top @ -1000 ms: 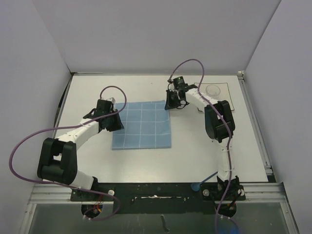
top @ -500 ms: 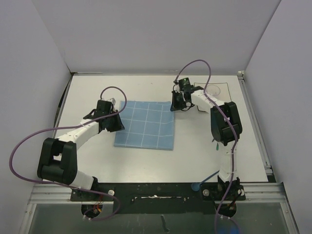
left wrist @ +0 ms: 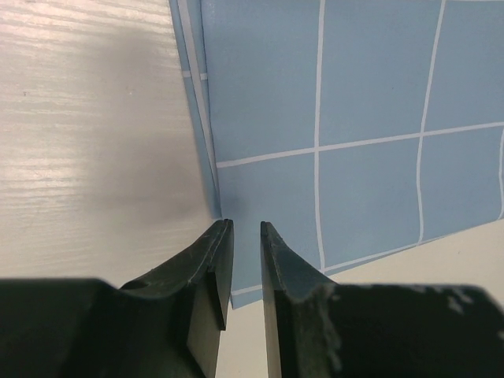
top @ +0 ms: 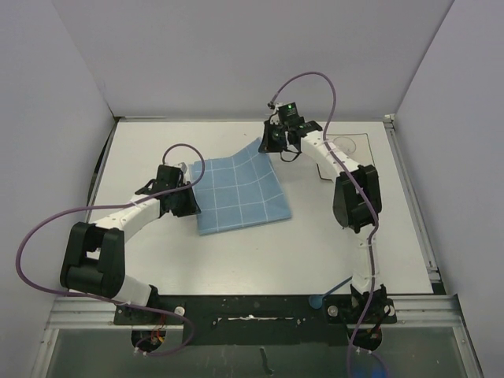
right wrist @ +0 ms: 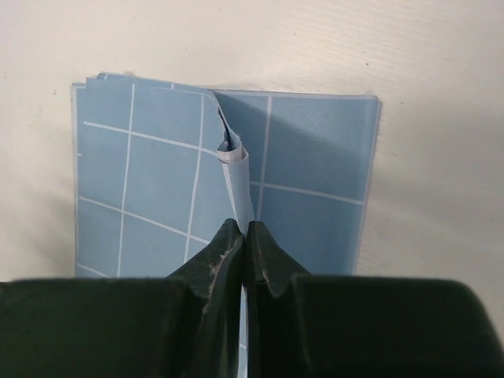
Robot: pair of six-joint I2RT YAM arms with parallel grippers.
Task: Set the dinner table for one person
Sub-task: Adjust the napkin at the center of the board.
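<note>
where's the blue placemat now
In the top view the placemat lies mid-table, its far corner pinched by the right gripper, the left gripper at its left edge.

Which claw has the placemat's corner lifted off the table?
The right claw: it is shut on the placemat's far corner, holding it raised. The left claw sits low at the placemat's left edge.

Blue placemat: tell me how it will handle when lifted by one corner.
Probably floppy: where the right hand pinches it, the placemat curls into a narrow fold. Likely light: a fingertip pinch alone holds that corner above the dinner table. Its edges show stacked layers, so these may slide apart.
</note>
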